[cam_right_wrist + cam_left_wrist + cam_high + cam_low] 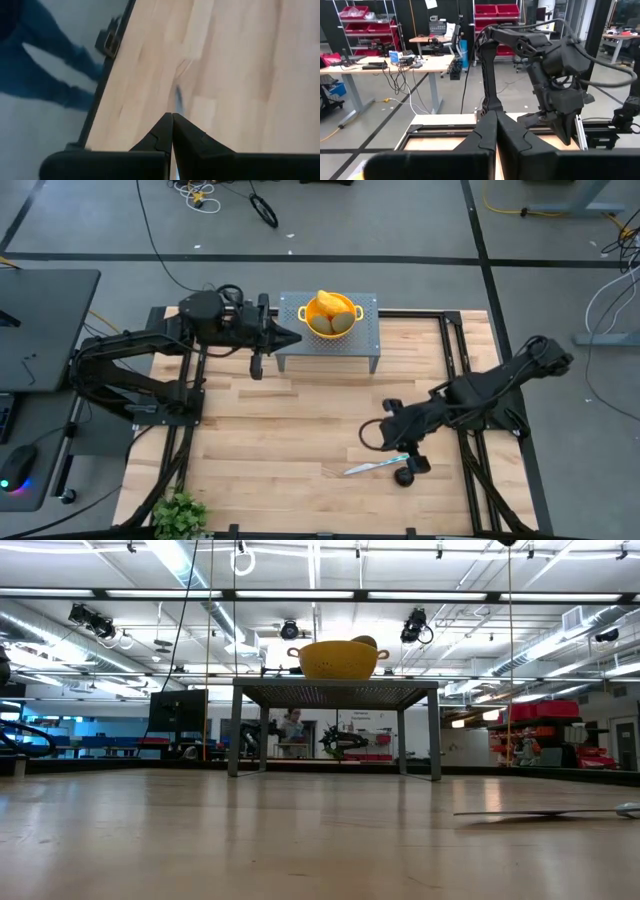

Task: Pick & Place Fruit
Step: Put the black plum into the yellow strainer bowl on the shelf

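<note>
On the pale wooden desk [300, 440] a small grey perforated metal stand [328, 340] sits near the far edge, and on it rests the yellow perforated two-handled bowl [331, 315]. The fruit is in that bowl: a larger yellow-orange oblong piece [325, 305] lies at its back and two olive-brown ovals [342, 323] at its front. From desk height only one brownish piece [364, 642] peeks over the bowl's rim. No loose fruit shows anywhere on the desk boards, so the placing seems largely or fully done; smaller pieces, if any, are too small to make out.

The left gripper [290, 335] is held level, well above the height of the bowl and stand, its two dark fingers [492, 137] pressed together with nothing between them. The right gripper [372, 435] is well above the near part of the desk, well apart from the stand, also clenched on nothing. Below it lies a slim silver knife with a pale handle [372, 467], flat on the boards.

What is left, as I judge it, is little more than drawing both arms back, unless a hidden piece remains.
</note>
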`<control>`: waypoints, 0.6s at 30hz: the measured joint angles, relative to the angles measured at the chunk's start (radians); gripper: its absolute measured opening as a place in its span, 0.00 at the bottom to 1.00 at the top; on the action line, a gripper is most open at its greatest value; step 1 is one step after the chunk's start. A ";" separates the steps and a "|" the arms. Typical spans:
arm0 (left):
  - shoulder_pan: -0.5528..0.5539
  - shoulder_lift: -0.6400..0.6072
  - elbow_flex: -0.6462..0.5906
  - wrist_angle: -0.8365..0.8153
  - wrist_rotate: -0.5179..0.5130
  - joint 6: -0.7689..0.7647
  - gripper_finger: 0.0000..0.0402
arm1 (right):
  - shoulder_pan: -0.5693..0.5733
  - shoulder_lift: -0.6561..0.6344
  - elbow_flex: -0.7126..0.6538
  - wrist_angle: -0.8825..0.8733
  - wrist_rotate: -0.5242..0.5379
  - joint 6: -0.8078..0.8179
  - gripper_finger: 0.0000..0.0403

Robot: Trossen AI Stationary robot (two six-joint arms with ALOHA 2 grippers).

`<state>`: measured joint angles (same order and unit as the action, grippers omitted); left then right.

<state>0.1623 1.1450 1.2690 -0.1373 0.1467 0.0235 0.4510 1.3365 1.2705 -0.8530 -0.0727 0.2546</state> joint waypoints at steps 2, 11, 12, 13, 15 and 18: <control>0.000 0.000 0.000 -0.013 0.000 0.000 0.01 | 0.011 0.014 0.000 -0.023 -0.011 0.016 0.05; 0.000 0.000 0.000 -0.015 0.000 0.019 0.02 | 0.030 0.071 0.000 -0.139 0.016 0.056 0.09; 0.000 0.000 0.000 -0.015 0.000 0.018 0.02 | 0.030 0.077 0.000 -0.138 0.016 0.056 0.11; 0.000 0.000 0.000 -0.015 0.000 0.018 0.01 | 0.030 0.083 0.000 -0.138 0.016 0.055 0.14; 0.000 0.000 0.000 -0.015 -0.003 0.018 0.01 | 0.030 0.095 0.000 -0.138 0.017 0.055 0.20; 0.000 0.000 0.000 -0.015 -0.004 0.018 0.03 | 0.030 0.113 0.000 -0.142 0.020 0.051 0.32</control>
<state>0.1623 1.1454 1.2690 -0.1522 0.1425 0.0414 0.4808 1.4493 1.2707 -0.9945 -0.0523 0.3056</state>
